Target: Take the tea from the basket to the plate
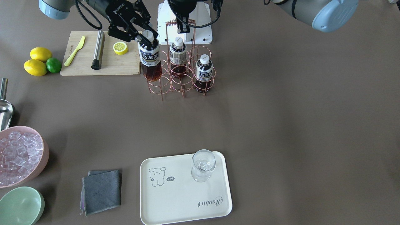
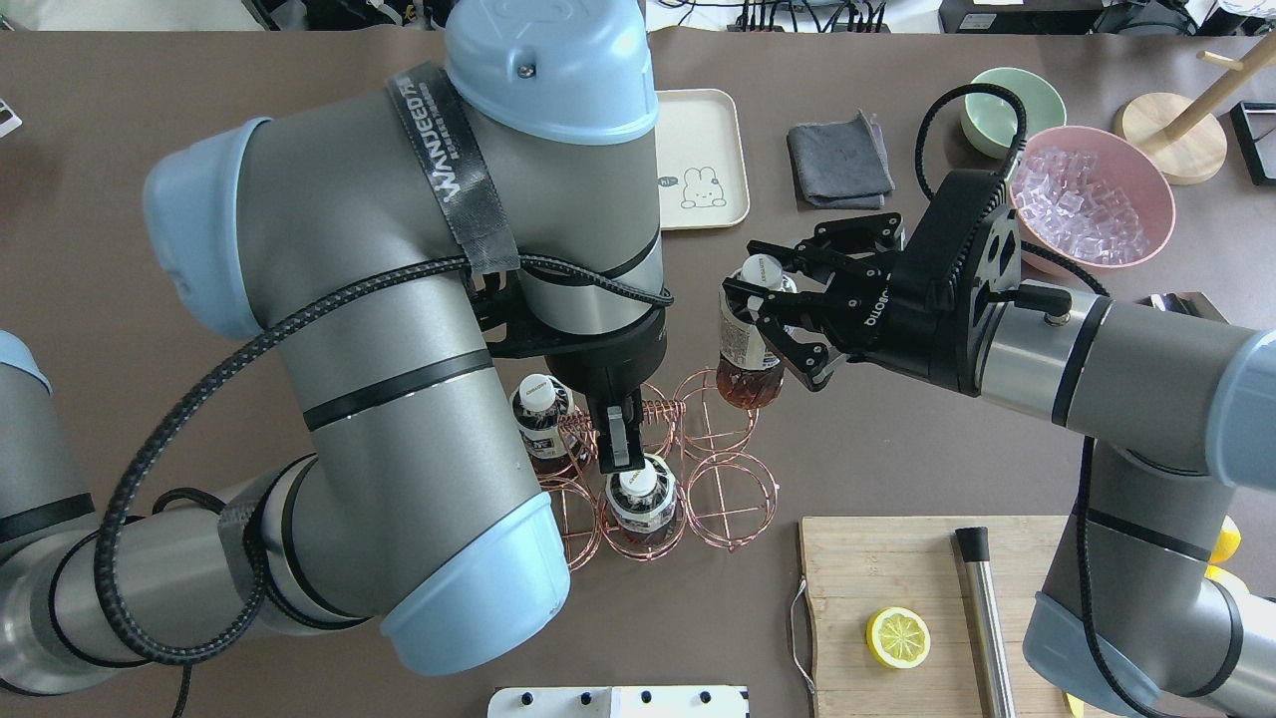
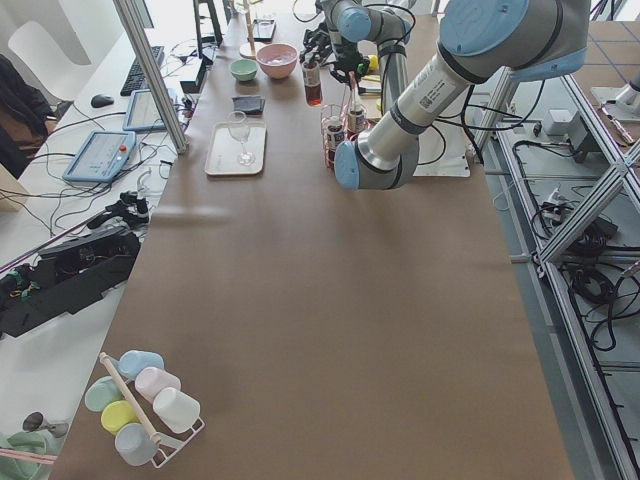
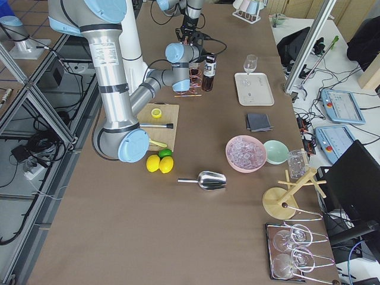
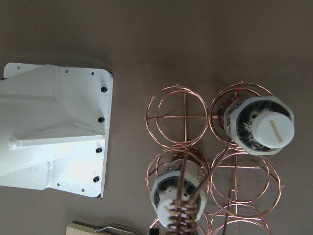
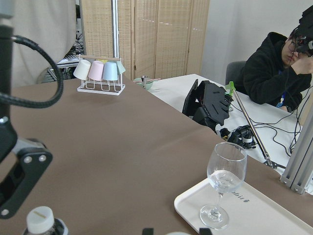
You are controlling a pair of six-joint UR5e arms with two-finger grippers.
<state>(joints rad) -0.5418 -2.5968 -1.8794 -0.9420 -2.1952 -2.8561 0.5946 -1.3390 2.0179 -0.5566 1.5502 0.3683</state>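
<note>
Here the right end effector is clenched on the tea just under its white cap. It holds the bottle tilted, with its base lifted out, beyond the far right corner of the basket. The left end effector points straight down over the middle of the basket, closed on the coiled top of its handle. Two other bottles stand in the far left ring and the near middle ring. The plate lies well apart on the far side of the counter, with a glass upright on its near left corner.
</note>
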